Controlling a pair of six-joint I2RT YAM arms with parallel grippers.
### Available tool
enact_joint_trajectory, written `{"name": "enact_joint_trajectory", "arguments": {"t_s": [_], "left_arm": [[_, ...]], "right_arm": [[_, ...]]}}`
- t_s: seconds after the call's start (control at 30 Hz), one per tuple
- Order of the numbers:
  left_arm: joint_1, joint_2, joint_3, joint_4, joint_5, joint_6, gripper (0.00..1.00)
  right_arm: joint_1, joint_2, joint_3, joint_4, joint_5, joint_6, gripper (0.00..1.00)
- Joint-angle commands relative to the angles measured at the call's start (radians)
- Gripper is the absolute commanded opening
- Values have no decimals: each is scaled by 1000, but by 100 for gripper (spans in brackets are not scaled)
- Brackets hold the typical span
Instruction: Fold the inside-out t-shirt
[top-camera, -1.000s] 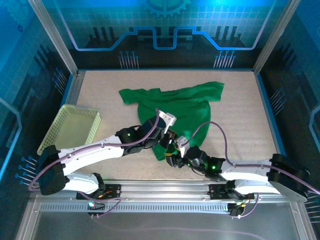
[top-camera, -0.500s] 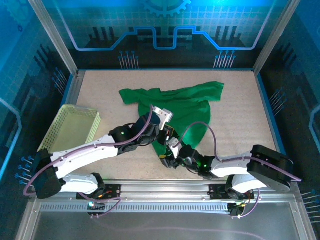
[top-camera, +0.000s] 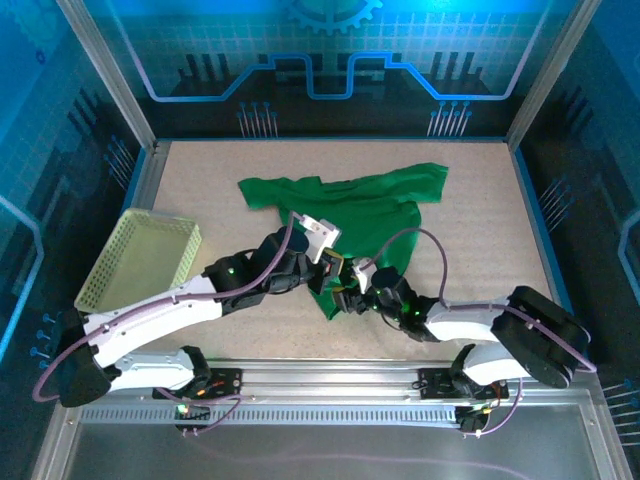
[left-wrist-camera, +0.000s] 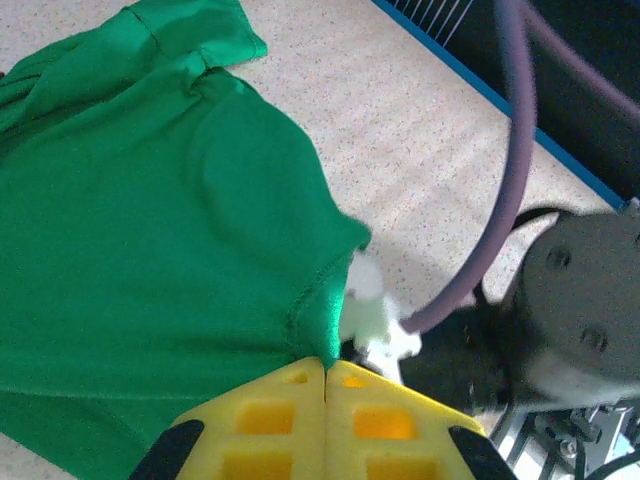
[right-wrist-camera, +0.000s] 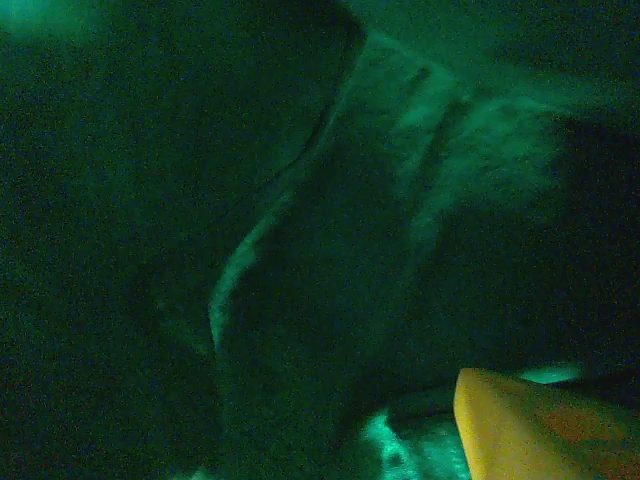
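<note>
The green t-shirt lies spread across the middle of the desk, sleeves toward the far side, near hem gathered up between the two arms. Left pincer is clenched right on that hem: from its wrist, the yellow fingers meet with the fabric edge nipped at their tips. Right pincer is nosed into the cloth just beside it. One yellow finger shows in green gloom, so gaping or gripping, I can't tell. A pale basket sits at the desk's left edge.
</note>
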Motion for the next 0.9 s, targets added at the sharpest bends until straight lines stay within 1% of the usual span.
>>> {"name": "enact_joint_trajectory", "arguments": {"t_s": [0.0, 0.13, 0.23, 0.37, 0.43, 0.5, 0.57, 0.67, 0.7, 0.8, 0.87], "left_arm": [[6, -35, -22, -29, 22, 44, 0], [6, -42, -26, -29, 31, 56, 0], [6, -39, -26, -20, 49, 62, 0], [6, -30, -23, -8, 77, 62, 0], [6, -27, -17, -9, 92, 65, 0], [6, -24, -14, -14, 81, 69, 0], [6, -22, -9, -25, 42, 70, 0], [15, -13, 6, -58, -25, 68, 0], [21, -8, 9, -68, -27, 64, 0], [24, -19, -18, -63, 13, 61, 0], [24, -35, -48, -40, 45, 56, 0]], "right_arm": [[-24, -54, 16, -17, -78, -47, 69], [-43, -96, -12, 12, -109, -69, 70], [-67, -97, -6, 5, -81, -56, 70], [-111, -88, 1, 5, 15, 1, 70], [-129, -76, 0, 27, 21, 15, 70], [-146, -68, 0, 44, -23, 19, 70], [-153, -78, 5, 43, -101, 1, 70], [-153, -116, 21, -32, -211, -34, 71], [-155, -132, 17, -46, -231, -34, 71], [-187, -177, -35, -7, -285, -4, 72], [-202, -193, -33, -34, -258, 3, 72]]}}
